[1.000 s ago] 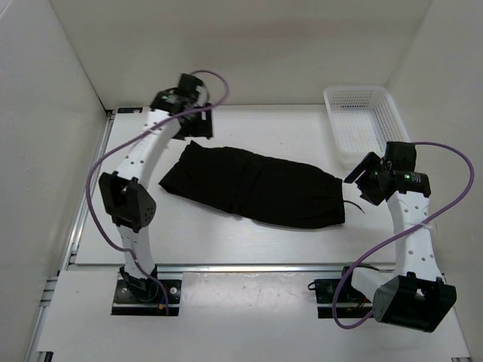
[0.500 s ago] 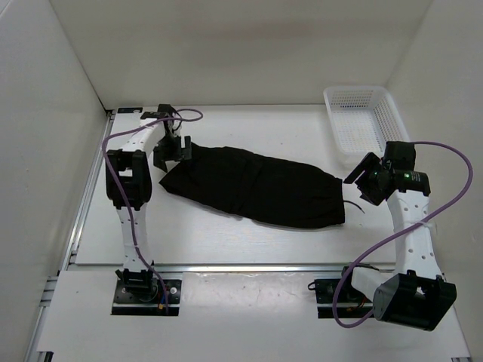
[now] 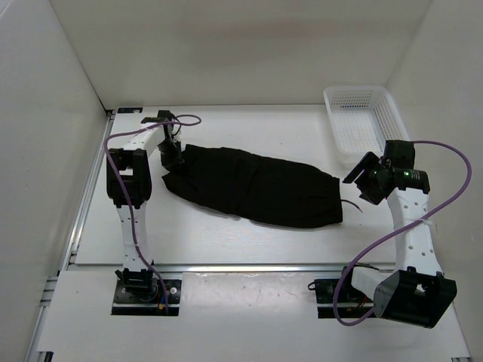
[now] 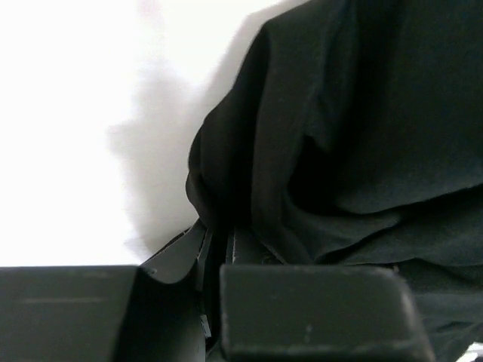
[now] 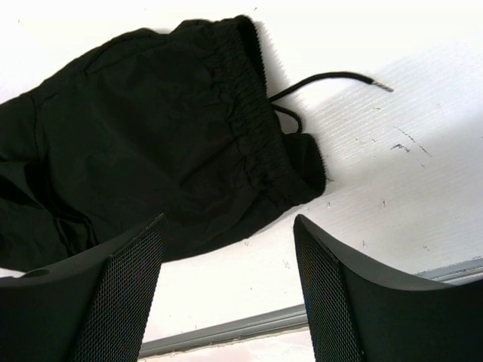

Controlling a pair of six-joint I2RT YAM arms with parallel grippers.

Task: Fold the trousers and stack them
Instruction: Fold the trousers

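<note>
the trousers [image 3: 256, 185] are lying flat as one long dark band on the table, reaching leftward from just below the near corner of the white mesh basket [image 3: 361, 124]. their long axis is running away from that basket and tilting slightly toward the back wall as it goes. the elastic waistband [image 5: 253, 113] with its loose drawstring [image 5: 332, 75] is the end closest to the basket, and the leg end is the one farthest from it. the left gripper [image 3: 172, 158] is sitting right on that far end, well apart from the basket, so it is the arm working the cloth. in the left wrist view its jaws are drawn almost together, and a bunched fold of the cloth's edge is running down into the narrow slit between them, so it is judged to be pinching the trousers there rather than merely touching them. the right gripper [image 3: 361, 177] is hovering just on the near side of the basket, above the waistband end and a little off its corner. its jaws are standing wide apart with nothing between them, only cloth and bare table showing below. any fold is likely turning on carrying the far end along the long axis toward the basket side.
</note>
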